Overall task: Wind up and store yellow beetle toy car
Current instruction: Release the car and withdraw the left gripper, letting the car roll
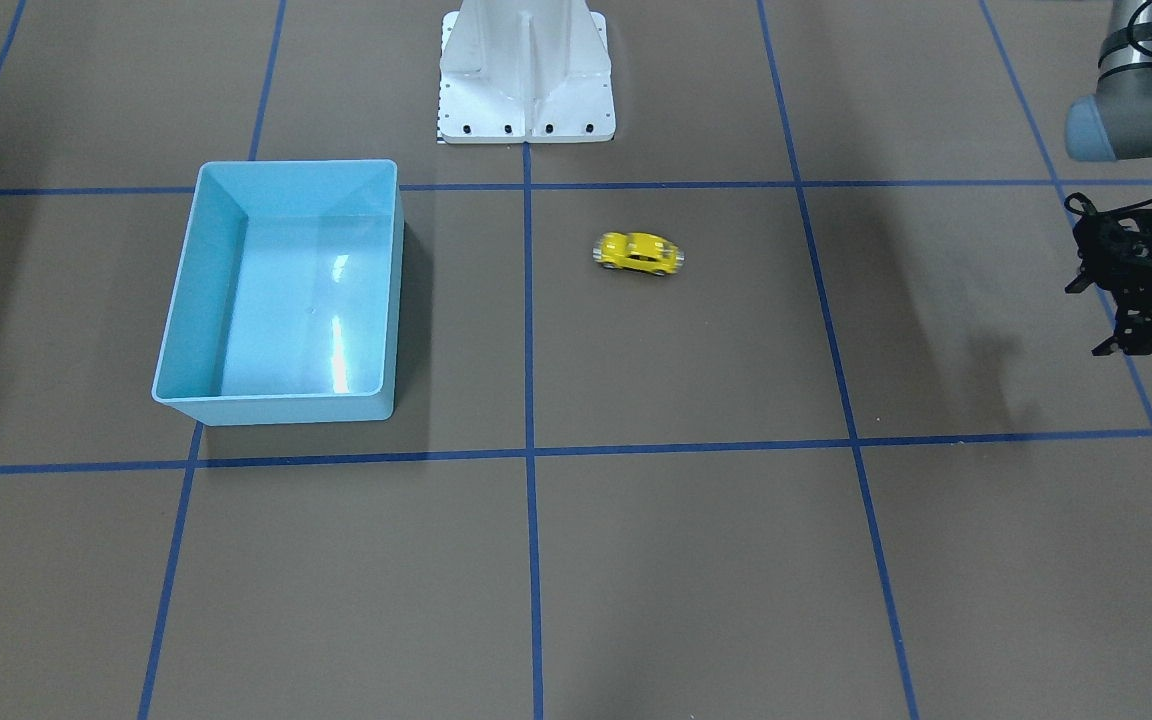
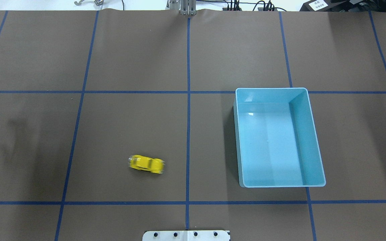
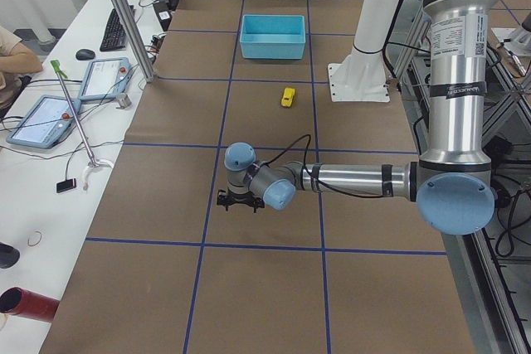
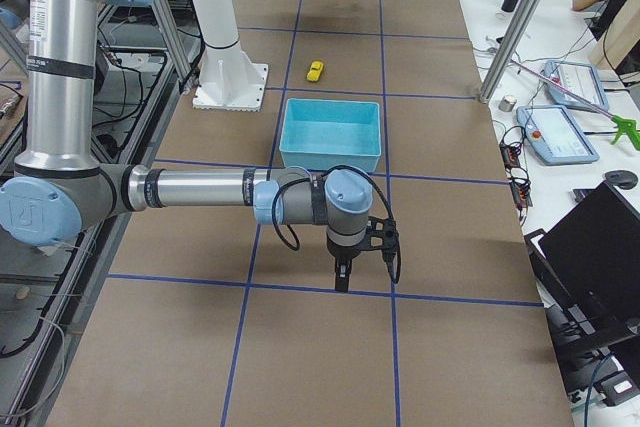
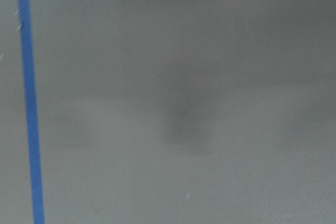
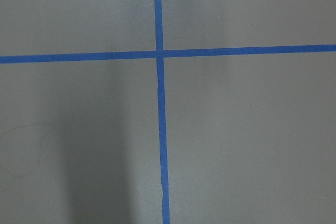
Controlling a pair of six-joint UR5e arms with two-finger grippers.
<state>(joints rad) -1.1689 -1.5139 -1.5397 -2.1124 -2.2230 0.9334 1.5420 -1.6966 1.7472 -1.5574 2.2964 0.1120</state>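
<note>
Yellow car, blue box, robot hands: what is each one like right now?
yellow beetle toy car: on its wheels, blurred, not held, outside the bin.
light blue bin: upright, empty.
left gripper: holds nothing; open.
right gripper: holds nothing; open.

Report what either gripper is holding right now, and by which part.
Nothing is held. The yellow beetle toy car stands free on the table, well clear of the left gripper and the right gripper.
</note>
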